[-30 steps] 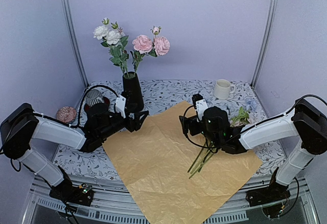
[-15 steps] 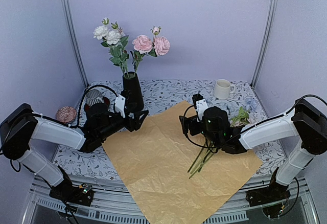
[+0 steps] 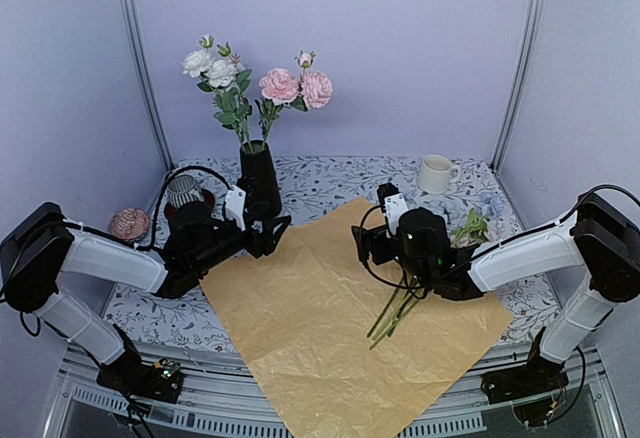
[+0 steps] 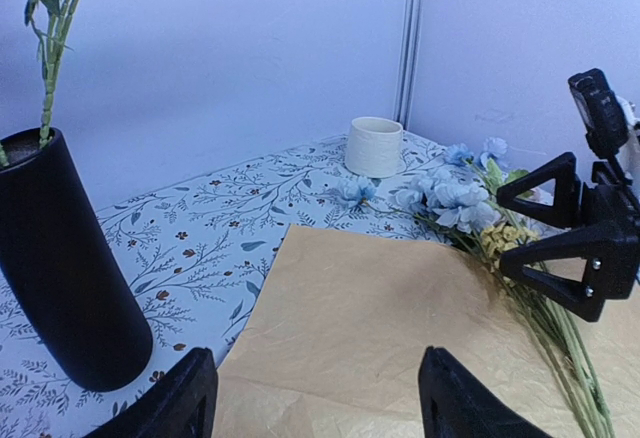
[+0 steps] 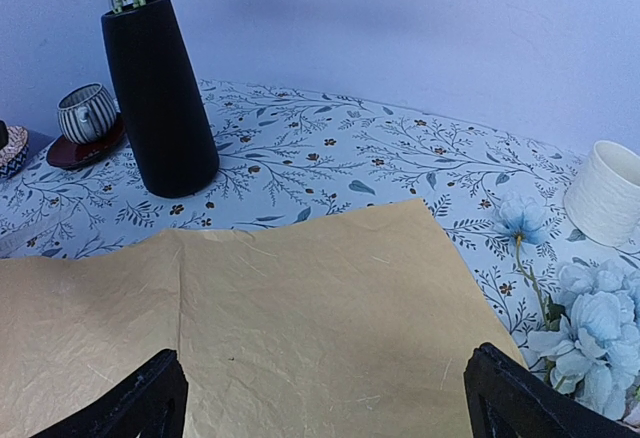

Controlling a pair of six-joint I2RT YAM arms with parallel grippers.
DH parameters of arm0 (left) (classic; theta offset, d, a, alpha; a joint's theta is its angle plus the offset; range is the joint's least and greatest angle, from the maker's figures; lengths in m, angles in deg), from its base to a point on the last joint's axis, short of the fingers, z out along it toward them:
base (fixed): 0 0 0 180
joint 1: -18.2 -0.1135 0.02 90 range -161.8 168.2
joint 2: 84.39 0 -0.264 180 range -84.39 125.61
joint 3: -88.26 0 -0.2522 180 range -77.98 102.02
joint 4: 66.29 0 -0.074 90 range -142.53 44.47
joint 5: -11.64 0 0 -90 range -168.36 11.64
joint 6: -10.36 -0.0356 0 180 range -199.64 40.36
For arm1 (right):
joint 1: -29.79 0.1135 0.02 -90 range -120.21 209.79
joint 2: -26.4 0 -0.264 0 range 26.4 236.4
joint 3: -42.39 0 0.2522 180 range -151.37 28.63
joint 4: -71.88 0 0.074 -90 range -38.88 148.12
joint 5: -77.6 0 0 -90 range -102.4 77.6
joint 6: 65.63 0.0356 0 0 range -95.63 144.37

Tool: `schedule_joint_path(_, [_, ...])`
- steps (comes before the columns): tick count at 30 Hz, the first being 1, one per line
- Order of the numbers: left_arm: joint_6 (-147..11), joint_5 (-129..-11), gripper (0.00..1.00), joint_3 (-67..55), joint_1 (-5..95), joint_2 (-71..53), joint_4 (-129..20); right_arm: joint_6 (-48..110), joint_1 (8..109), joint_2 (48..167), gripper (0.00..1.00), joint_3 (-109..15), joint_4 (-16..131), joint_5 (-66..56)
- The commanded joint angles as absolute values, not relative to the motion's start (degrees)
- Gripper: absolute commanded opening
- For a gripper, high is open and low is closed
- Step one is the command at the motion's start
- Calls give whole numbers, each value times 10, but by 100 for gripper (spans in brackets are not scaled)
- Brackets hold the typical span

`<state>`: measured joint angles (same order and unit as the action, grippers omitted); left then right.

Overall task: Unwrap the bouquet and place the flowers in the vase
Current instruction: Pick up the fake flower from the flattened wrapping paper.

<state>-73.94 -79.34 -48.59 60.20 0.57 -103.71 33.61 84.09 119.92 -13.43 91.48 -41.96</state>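
The black vase [image 3: 259, 180] stands at the back left and holds pink and white roses [image 3: 262, 83]. The bouquet's tan paper [image 3: 330, 328] lies spread flat on the table. Loose flowers lie along its right side: green stems [image 3: 392, 313] on the paper, blue and yellow blooms [image 4: 450, 198] past its edge. My left gripper [image 3: 275, 238] hovers open over the paper's left corner, just right of the vase [image 4: 60, 278], and holds nothing. Over the paper's far corner my right gripper [image 3: 365, 246] hangs wide open and empty, with the blue blooms [image 5: 590, 328] to its right.
A white mug [image 3: 436, 173] sits at the back right. Left of the vase are a striped cup on a red saucer [image 3: 185, 191] and a pink round object [image 3: 129, 223]. Purple walls and metal posts close in the floral tablecloth [image 3: 330, 178].
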Motion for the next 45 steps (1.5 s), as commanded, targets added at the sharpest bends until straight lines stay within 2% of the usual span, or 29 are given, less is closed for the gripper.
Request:
schedule_joint_path(1, [-746,-798,71,-492,609,-6,-1050,341,839,1186,99,-141,907,-420])
schedule_joint_path(11, [-745,-798,71,-492,611,-7,-1050,362,839,1163,99,-141,879,-420])
schedule_joint_path(15, [-748,-802,71,-492,610,-7,-1050,432,839,1128,99,-153,782,-420])
schedule_joint_path(22, [-749,-800,71,-490,613,-2,-1050,614,839,1102,99,-218,524,-399])
schedule_joint_path(31, [-751,-801,71,-488,616,0,-1049,712,821,1042,99,-195,401,-359])
schedule_joint_path(33, [-751,-801,71,-488,617,-1,-1049,725,803,1047,96,-209,356,-344])
schedule_joint_path(36, [-752,-803,71,-488,617,-1,-1049,744,787,1059,83,-231,292,-353])
schedule_joint_path(39, [-753,-806,71,-489,618,-4,-1048,760,767,1067,66,-240,261,-345])
schedule_joint_path(43, [-754,-807,71,-492,620,-9,-1047,787,744,1064,54,-224,258,-322])
schedule_joint_path(45, [-755,-809,71,-492,620,-9,-1047,799,737,1060,52,-214,260,-311])
